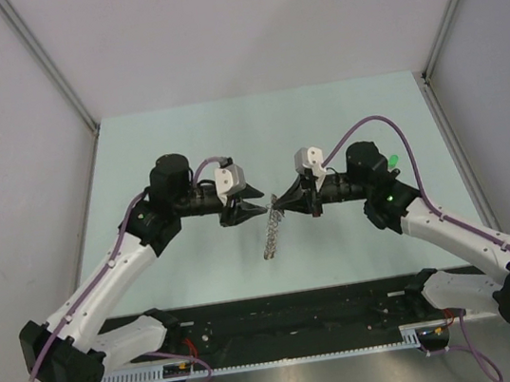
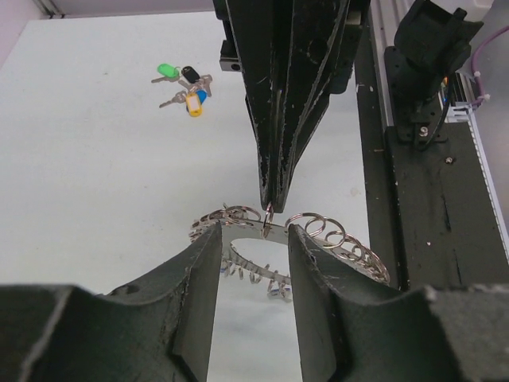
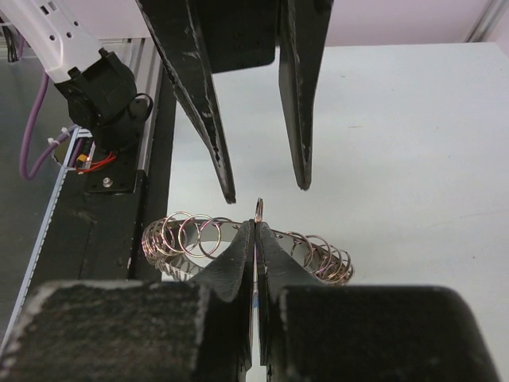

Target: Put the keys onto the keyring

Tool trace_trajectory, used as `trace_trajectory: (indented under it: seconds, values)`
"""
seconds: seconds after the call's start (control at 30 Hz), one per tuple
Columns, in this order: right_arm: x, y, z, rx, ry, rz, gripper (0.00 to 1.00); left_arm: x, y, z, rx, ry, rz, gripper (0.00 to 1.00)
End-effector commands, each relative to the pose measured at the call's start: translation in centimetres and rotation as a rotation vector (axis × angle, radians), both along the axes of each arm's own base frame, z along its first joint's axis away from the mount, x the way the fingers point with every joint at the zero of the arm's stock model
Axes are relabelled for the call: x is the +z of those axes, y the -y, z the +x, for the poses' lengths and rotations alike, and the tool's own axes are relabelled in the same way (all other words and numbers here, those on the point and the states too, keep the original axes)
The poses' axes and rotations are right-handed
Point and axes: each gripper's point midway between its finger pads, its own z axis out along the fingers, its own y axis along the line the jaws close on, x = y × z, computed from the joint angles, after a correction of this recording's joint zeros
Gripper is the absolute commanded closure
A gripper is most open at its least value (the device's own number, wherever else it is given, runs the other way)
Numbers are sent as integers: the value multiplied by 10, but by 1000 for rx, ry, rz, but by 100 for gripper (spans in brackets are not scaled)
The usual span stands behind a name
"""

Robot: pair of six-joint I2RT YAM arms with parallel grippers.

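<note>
The keyring (image 1: 271,232) is a grey metal band strung with many small wire loops; it hangs in the air between my two grippers. My right gripper (image 1: 281,212) is shut on one small loop at the top of it, as the right wrist view (image 3: 256,227) shows. My left gripper (image 1: 256,211) is open; its fingers (image 2: 208,263) stand either side of the band (image 2: 342,243) without touching it. The keys (image 2: 189,87), with green, black, blue and yellow caps, lie in a bunch on the table, seen in the left wrist view and, partly hidden by the right arm, in the top external view.
A black rail with cabling (image 1: 294,324) runs along the near table edge, under both arms. It also shows in the left wrist view (image 2: 445,199) and the right wrist view (image 3: 111,199). Grey walls enclose the pale table (image 1: 181,144) on three sides.
</note>
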Motion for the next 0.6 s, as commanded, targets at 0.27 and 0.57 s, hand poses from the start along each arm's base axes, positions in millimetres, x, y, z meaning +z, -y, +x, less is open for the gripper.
trace_trajectory:
  seconds: [0.27, 0.57]
  values:
    - [50, -7, -10, 41, 114, 100, 100, -1, 8, -6, -70, 22, 24, 71]
    - [45, -9, -11, 52, 101, 88, 100, -2, 10, -12, -108, -2, 14, 89]
